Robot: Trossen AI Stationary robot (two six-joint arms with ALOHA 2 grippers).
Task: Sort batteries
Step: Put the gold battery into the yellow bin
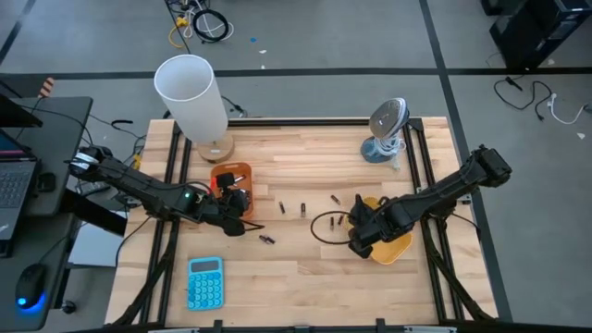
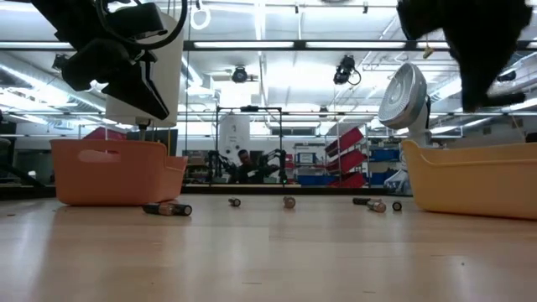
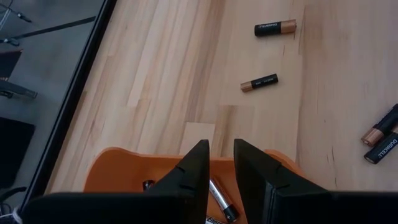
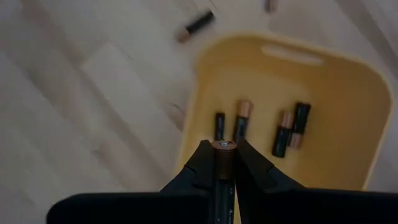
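1. Over at centre-left of the high view, the left gripper [image 1: 233, 205] is hovering above the orange tray [image 1: 222, 173]; its fingers [image 3: 194, 169] are standing slightly apart with nothing between them, and a silvery battery [image 3: 221, 201] is lying in the tray below.
2. In the middle of the frame, loose batteries [image 1: 302, 208] are lying scattered on the wooden table [image 1: 305, 277], between the two trays.
3. At centre-right, the right gripper [image 4: 224, 155] is hanging over the yellow tray [image 4: 339, 93], pinching a copper-topped battery [image 4: 224, 163] upright between its fingers.
4. Four more cells [image 4: 292, 130] are lying in that yellow tray.
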